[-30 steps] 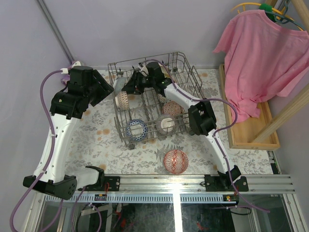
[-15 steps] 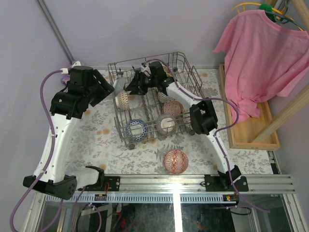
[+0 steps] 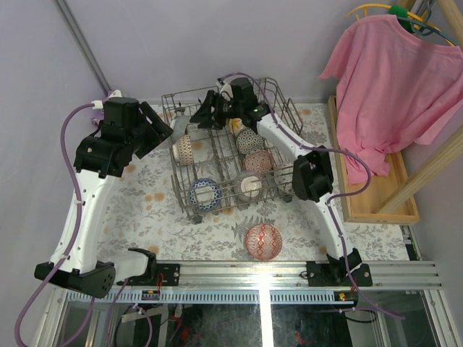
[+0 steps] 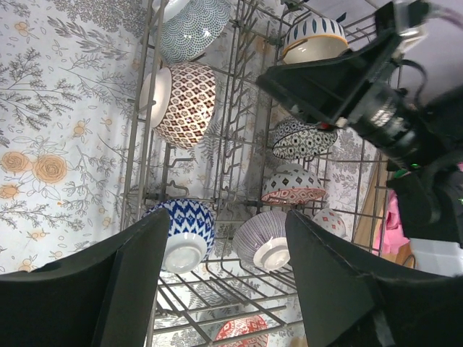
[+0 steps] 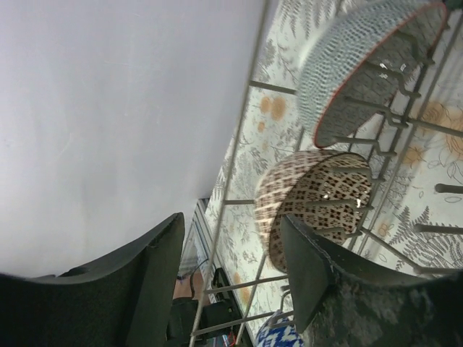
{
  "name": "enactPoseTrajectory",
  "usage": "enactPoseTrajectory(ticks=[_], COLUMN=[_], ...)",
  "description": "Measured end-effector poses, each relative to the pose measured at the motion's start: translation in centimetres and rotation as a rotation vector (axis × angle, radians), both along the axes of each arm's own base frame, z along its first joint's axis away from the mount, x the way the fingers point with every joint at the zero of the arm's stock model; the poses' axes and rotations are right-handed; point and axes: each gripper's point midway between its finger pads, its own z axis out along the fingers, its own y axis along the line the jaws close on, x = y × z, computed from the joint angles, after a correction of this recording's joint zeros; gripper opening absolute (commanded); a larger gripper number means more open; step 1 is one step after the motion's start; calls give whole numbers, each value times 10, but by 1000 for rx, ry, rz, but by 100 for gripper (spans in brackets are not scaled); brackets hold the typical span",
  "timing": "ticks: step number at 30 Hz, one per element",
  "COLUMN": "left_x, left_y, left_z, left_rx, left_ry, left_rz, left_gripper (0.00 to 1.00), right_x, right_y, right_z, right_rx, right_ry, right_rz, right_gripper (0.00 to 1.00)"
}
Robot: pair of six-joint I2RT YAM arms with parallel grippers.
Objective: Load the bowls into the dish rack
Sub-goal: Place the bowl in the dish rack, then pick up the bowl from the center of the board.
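Nearest, alone on the flowered bench (image 3: pixel 145 195): one red-patterned bowl (image 3: pixel 262 241), just in front of the dish rack (image 3: pixel 177 177). Inside the rack, propped among the tines: blue bowl (image 3: pixel 205 193) and grey-striped bowl (image 3: pixel 249 186) in the near row, pink-red bowl (image 3: pixel 258 161) and dark patterned bowl (image 3: pixel 249 139) behind, brown-patterned bowl (image 3: pixel 184 149) at left. Left of the rack, raised: left end effector (image 4: pixel 226 220), fingers spread, holding nothing. Over the far end: right end effector (image 5: pixel 231 220), likewise spread and empty.

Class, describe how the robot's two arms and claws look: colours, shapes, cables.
Left arm and right arm: white shells, black joint housings, a lilac cable along each. Left claw and right claw: matte black, broad wedge-shaped fingers.
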Motion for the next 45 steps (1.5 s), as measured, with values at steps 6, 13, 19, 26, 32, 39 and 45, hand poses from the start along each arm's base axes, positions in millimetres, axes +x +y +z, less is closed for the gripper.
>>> enactPoseTrajectory(ticks=[6,13,19,26,32,39,45], left_x=[-1,-2,-6,-16,-31,-48,-50], left_y=[-5,-11,-19,-27,-30,-30,-34], left_z=[1,1,3,12,24,15,8], left_rx=[-17,-39,-66,-104,-131,-159,-189], left_ry=[0,4,6,-15,-52,-34,-5], left_rz=[-23,-53,-92,-141,-167,-171,-169], left_gripper=[69,72,78,100,100,100,100], right_x=[-4,-35,-95,-177,-237,-286,-310], right_y=[-23,-59,-100,-160,-204,-240,-256], right_z=[66,137,177,196,190,158,143], right_rx=[34,26,-22,-94,-136,-213,-256], right_ry=[-111,-243,-312,-357,-352,-279,-223], right_rz=[-14,-9,9,-21,-59,-75,-76], right_gripper=[63,64,66,69,95,100,100])
